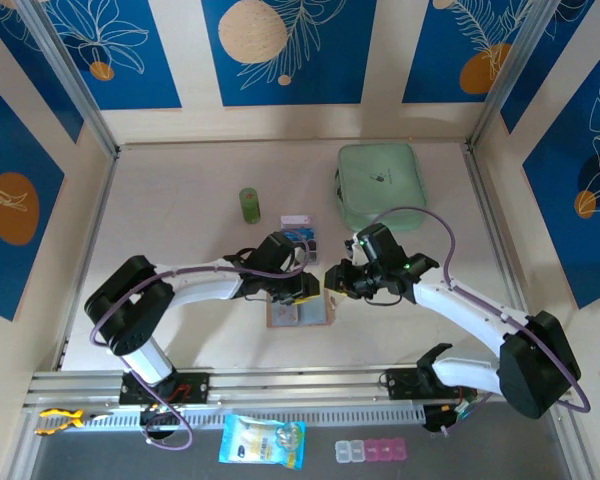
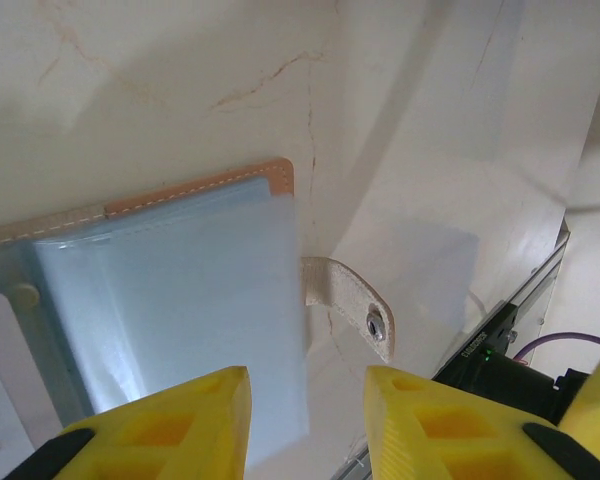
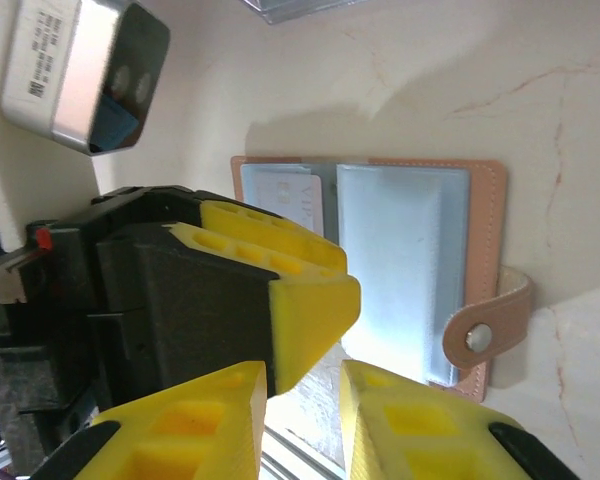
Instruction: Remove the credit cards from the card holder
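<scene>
Top external view, biggest first: pale marbled desk [image 1: 180, 170], walled in by blue flower-printed panels [image 1: 290, 50]. At its far right, mint-green zip pouch [image 1: 380, 185], lying flat. Reaching in from the near edge, left arm [image 1: 180, 290] and right arm [image 1: 470, 305], white with black joints, bent toward each other and meeting over the middle. Right above the card holder [image 1: 298, 313], left tool [image 1: 298, 290], lowered close; just beside it, at the holder's right edge, right tool [image 1: 332, 277]. Card holder unfolded flat on the desk near the middle, pinkish-tan border around grey-blue pockets. Just beyond the holder, a small clear plastic box of dark blue and pale things [image 1: 298, 228]; cannot tell from here what sits under them. Left of those, a small green cylinder [image 1: 250, 205], upright.

Left wrist view: yellow fingers [image 2: 180, 430] spread, bare desk and the pocket's edge in the gap, nothing pinched; one finger over the clear pocket. At the left margin, a white credit card [image 2: 5, 390] tucked inside a pocket. Snap tab [image 2: 355, 305] sticking out from the holder's side, flat on the desk.

Right wrist view: yellow fingers [image 3: 420, 420] likewise parted, gripping nothing, hovering at the holder's edge, with one finger of the left tool just ahead of them.
</scene>
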